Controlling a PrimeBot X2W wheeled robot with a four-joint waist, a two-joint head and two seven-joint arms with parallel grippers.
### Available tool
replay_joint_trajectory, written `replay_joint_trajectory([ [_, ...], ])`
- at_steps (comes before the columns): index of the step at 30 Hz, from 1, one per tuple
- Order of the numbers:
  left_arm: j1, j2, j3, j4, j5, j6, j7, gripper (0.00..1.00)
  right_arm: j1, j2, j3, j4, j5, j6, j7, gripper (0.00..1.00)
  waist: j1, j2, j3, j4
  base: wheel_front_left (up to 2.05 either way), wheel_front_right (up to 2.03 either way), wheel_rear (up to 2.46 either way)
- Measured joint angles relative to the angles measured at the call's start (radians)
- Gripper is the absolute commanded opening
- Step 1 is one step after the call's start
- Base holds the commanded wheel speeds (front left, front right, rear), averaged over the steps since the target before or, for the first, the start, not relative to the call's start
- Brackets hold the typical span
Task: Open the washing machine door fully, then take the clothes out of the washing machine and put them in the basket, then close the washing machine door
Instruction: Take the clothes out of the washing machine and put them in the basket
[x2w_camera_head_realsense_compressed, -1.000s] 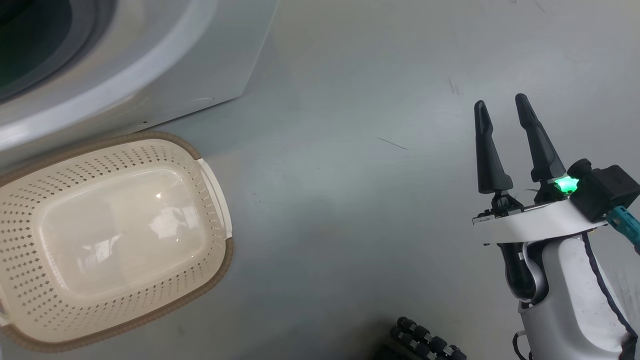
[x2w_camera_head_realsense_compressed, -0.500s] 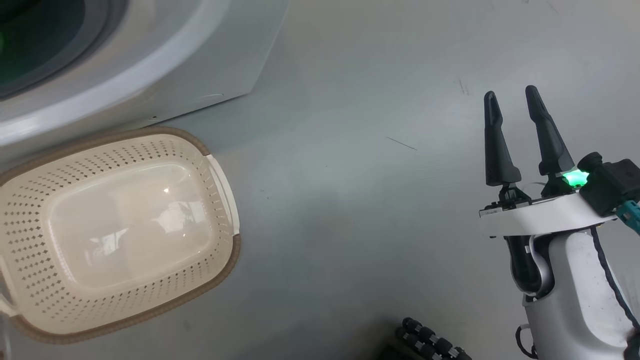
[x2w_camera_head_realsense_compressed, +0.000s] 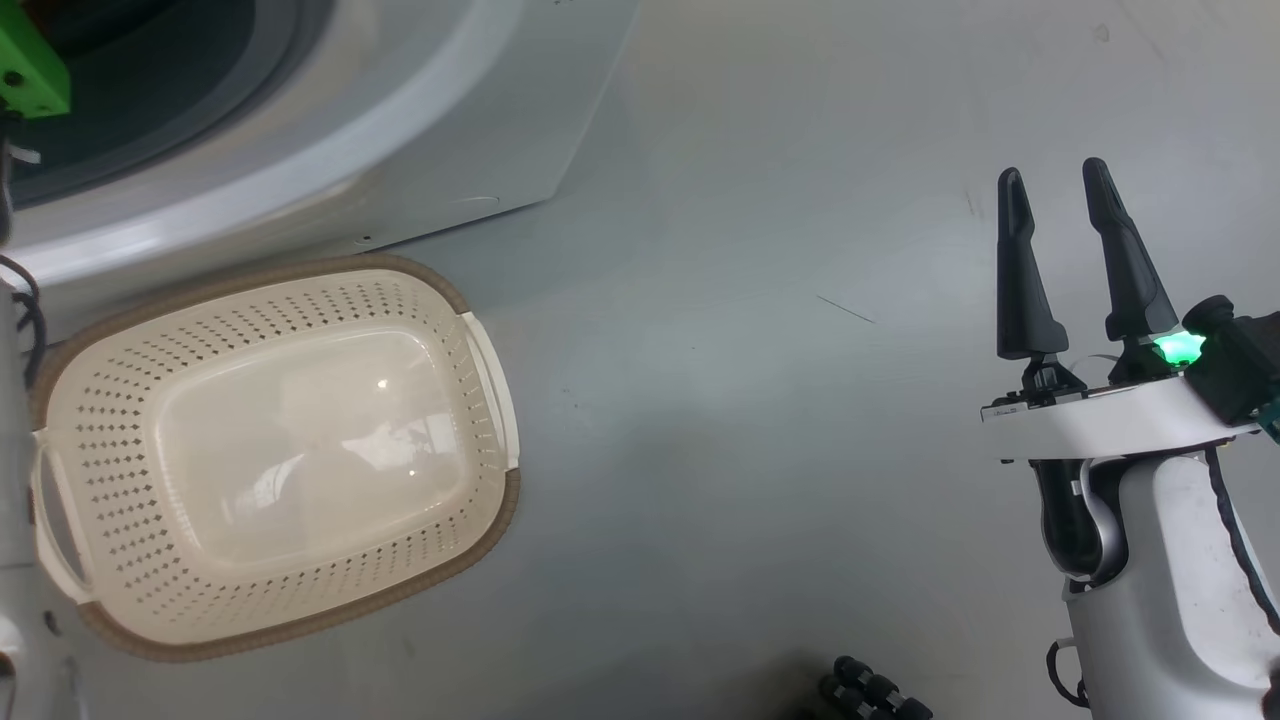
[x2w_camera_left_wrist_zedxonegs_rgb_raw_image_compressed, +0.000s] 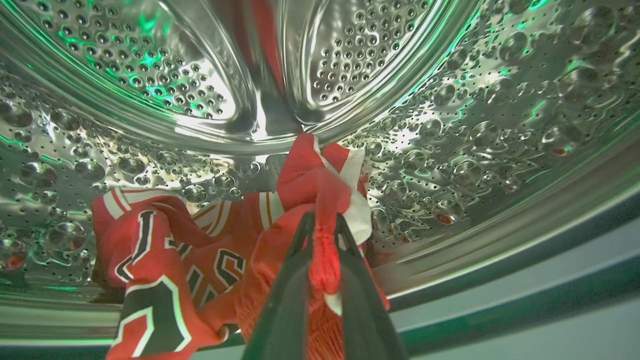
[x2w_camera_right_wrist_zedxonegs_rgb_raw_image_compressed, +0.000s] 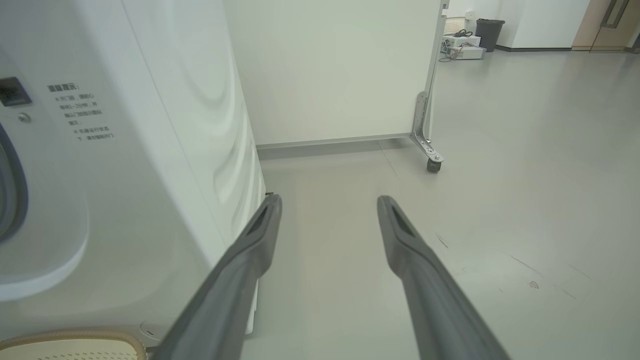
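The head camera has swung. The basket (x2w_camera_head_realsense_compressed: 440, 330), the machine (x2w_camera_head_realsense_compressed: 450, 130) and a floor scratch (x2w_camera_head_realsense_compressed: 845, 310) all sit further right in the head view than a second ago. The basket's left handle (x2w_camera_head_realsense_compressed: 48, 520) now shows. A green part (x2w_camera_head_realsense_compressed: 30, 70) has come into the top left corner. The right pincer (x2w_camera_head_realsense_compressed: 1055, 180) sits slightly higher and further right.

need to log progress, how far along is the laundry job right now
Done: the washing machine is open, with the left gripper inside its drum. In hand: that gripper is shut on the red jersey, not yet lifted out. Left: the basket is empty, so the jersey must go there, then the door closes. The right gripper is open.
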Motion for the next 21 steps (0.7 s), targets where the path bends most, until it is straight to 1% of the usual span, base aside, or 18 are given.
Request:
replay_joint_trajectory([
  [10, 0.124, -0.068, -0.01, -0.052, 0.003, -0.007, -0.207, 0.0, 0.007, -0.001, -0.03, 0.011, -0.036, 0.0, 0.0, 1.0, 0.0, 0.0, -0.055, 0.05, 0.0, 0.0, 0.0],
  [18, 0.263, -0.104, -0.009, -0.081, 0.003, -0.008, -0.348, 0.0, 0.041, -0.007, -0.035, 0.027, -0.053, 0.0, 0.0, 1.0, 0.0, 0.0, -0.122, 0.081, 0.0, 0.0, 0.0],
  [21, 0.307, -0.109, -0.012, -0.099, 0.005, -0.008, -0.399, 0.0, 0.059, -0.008, -0.04, 0.034, -0.059, 0.0, 0.0, 1.0, 0.0, 0.0, -0.15, 0.092, 0.0, 0.0, 0.0],
])
